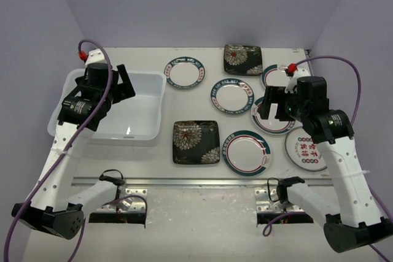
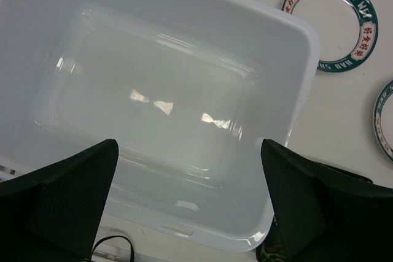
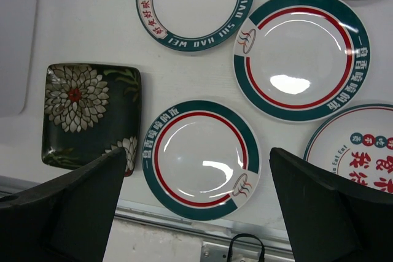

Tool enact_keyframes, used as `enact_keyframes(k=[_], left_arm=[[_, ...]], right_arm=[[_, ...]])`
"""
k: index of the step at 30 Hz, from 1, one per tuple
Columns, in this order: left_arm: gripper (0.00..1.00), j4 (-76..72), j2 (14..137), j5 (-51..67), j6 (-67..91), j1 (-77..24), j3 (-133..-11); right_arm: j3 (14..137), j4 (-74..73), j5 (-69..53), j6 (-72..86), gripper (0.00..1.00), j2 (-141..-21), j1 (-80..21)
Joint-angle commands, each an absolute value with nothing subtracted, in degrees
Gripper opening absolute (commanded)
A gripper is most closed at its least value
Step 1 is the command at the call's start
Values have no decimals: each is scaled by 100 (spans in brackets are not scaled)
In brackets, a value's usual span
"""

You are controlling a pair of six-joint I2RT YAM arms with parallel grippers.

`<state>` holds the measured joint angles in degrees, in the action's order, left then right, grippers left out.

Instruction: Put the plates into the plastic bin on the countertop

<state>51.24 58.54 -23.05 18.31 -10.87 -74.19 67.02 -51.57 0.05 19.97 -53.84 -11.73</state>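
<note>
at the right gripper: spread wide, pinching nothing, hanging over the teal-red round plate closest to the metal rail. at the left gripper: spread too, nothing held, hanging over the plastic bin at 9 o'clock on the countertop. nothing in the bin, so reads as the very first pick.

outward from that plate, wrist view:
- square black plate at 9 o'clock, just beside
- lettered-rim plate at 12
- second teal-red plate at 1-2, rims nearly touching
- red-character plate at 3

top view, further out: other square black plate at 12 by the far edge.

for a clean pick:
- go for the rim arc around 10-11 o'clock, bare countertop there; avoid 1-2 (neighbour) and 6 (rail)
- tilt the wrist, slip one finger under the lip, close slowly; glazed rim probably slick
- lift before traversing to 9 o'clock, to clear the square plate and the bin wall
- pull the left arm off the bin first, else likely clash at the drop
</note>
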Motion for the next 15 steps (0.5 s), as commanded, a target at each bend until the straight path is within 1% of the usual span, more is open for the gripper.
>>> enact_keyframes(k=[1, 4, 8, 11, 13, 15], left_arm=[[100, 4891, 5859, -2264, 1793, -1151, -7568], [100, 4896, 5880, -2009, 1818, -1151, -7552], [100, 4910, 5912, -1765, 1998, -1151, -7526], [100, 4896, 5933, -1503, 2121, -1151, -7550], [100, 4888, 5933, -1324, 2229, -1151, -7559], [100, 4864, 5948, -1042, 2302, -1151, -7559]], right_arm=[[6522, -4873, 90, 2052, 99, -5371, -1173], [6307, -4683, -161, 2032, 99, -5438, -1169], [5925, -3952, -565, 1987, 99, -5536, -1175], [5633, -3271, -1942, 1789, 99, -5959, -1178], [5366, -2845, -2532, 1783, 99, -6449, -1178], [5391, -2399, -3003, 1854, 99, -7235, -1178]])
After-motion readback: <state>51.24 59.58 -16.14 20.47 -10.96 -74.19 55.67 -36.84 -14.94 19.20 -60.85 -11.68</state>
